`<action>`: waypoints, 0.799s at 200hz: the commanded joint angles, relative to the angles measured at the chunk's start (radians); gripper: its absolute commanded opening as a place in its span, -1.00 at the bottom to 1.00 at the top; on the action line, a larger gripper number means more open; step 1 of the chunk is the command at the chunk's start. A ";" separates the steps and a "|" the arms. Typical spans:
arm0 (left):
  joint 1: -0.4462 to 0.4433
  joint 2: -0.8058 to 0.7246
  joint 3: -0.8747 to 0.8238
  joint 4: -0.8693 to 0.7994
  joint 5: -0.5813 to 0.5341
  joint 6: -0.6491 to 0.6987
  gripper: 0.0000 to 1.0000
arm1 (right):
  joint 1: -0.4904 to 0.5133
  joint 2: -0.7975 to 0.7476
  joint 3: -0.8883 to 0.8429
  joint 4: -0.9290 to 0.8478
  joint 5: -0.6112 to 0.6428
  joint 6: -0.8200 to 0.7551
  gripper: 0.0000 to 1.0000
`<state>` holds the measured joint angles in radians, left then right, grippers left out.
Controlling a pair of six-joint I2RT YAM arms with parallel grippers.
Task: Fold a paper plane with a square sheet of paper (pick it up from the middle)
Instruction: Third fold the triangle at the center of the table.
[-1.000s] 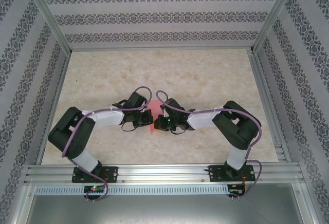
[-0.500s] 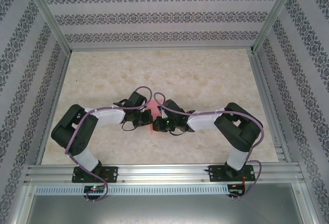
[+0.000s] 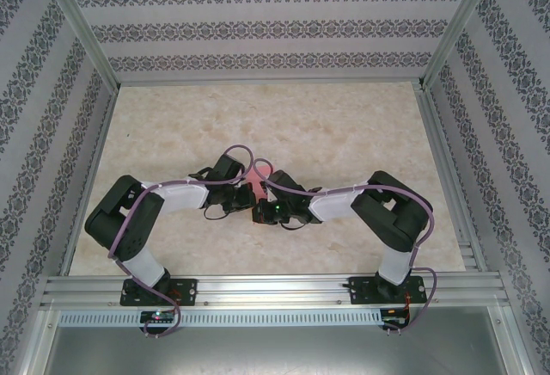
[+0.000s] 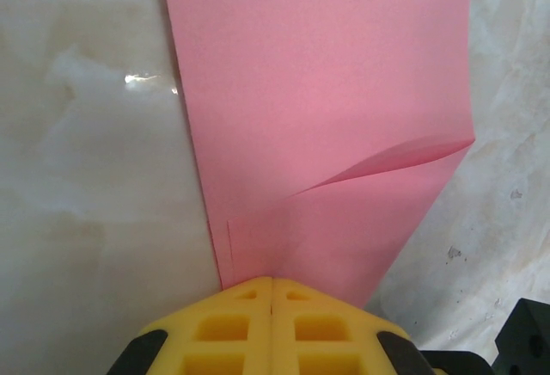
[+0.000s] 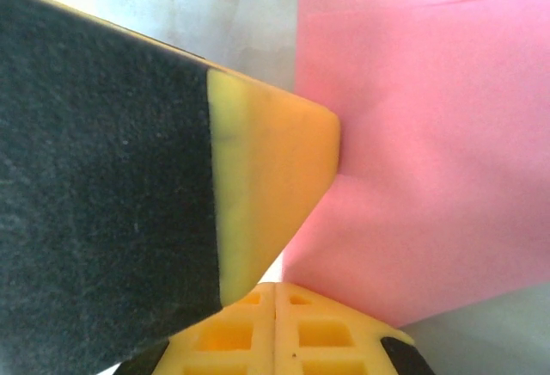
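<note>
Left jaws and right jaws are each shut and pressed down on the pink paper (image 4: 326,91), which spreads beyond their tips.

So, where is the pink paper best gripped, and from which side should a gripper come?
Probably at the lifted flap on the right edge of the pink paper in the left wrist view, coming in low from that side. There one layer stands off the sheet, so a finger could slide under; the rest looks flat.
</note>
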<state>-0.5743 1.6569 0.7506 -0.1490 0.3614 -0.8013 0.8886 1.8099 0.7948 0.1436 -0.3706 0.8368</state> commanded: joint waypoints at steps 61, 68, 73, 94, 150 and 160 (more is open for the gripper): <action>0.019 0.020 -0.041 -0.017 -0.042 -0.019 -0.95 | 0.012 -0.066 -0.032 0.024 -0.036 -0.003 -0.98; 0.019 0.021 -0.039 -0.014 -0.040 -0.018 -0.95 | 0.012 -0.058 -0.030 0.016 -0.036 0.000 -0.98; 0.019 0.022 -0.040 -0.014 -0.040 -0.018 -0.95 | 0.013 -0.051 -0.029 0.012 -0.035 0.003 -0.98; 0.018 0.023 -0.042 -0.015 -0.038 -0.018 -0.95 | 0.021 -0.018 -0.027 0.009 -0.036 0.013 -0.98; 0.020 0.017 -0.040 -0.019 -0.040 -0.016 -0.95 | 0.020 0.013 -0.021 -0.030 -0.028 0.014 -0.98; 0.020 0.017 -0.041 -0.021 -0.042 -0.017 -0.95 | 0.017 -0.011 -0.021 -0.031 -0.022 0.013 -0.97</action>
<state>-0.5701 1.6543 0.7422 -0.1368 0.3687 -0.8143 0.9016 1.8038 0.7769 0.1535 -0.4011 0.8471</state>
